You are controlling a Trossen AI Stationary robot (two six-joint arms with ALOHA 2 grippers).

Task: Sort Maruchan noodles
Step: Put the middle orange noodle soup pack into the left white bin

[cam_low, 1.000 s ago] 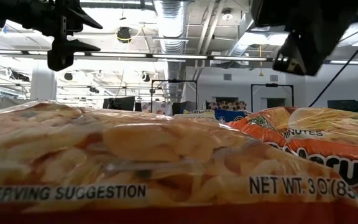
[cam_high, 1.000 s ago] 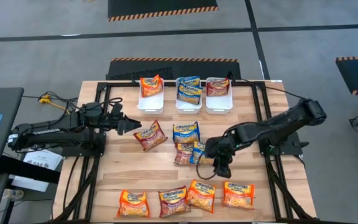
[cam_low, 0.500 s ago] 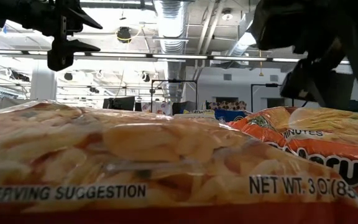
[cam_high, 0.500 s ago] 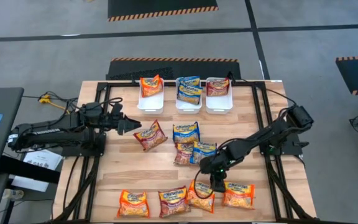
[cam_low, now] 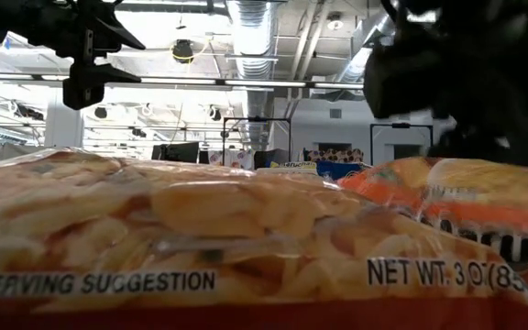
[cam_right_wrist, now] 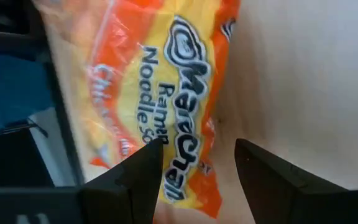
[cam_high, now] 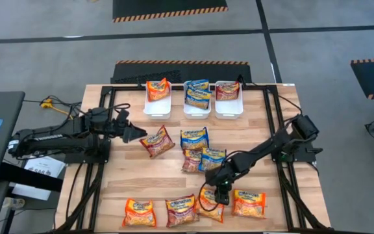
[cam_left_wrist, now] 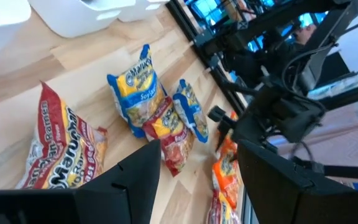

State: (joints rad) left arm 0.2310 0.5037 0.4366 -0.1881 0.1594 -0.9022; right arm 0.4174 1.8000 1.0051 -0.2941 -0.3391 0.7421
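Leftmost: left claw point(cam_high: 137, 134), spread, empty, parked beside dark red packet point(cam_high: 158, 141) mid-desk. Centre-rear: three white bins point(cam_high: 194, 106), partly filled. Front edge: row of noodle packets; third, orange packet point(cam_high: 210, 202), directly beneath right claw point(cam_high: 221, 194), spread, not yet gripping. Packet's long axis apparently across fingers; right arm clearly nearer.

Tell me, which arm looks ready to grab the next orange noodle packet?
The right: its open right gripper hangs directly over an orange packet, while the left gripper waits farther away.
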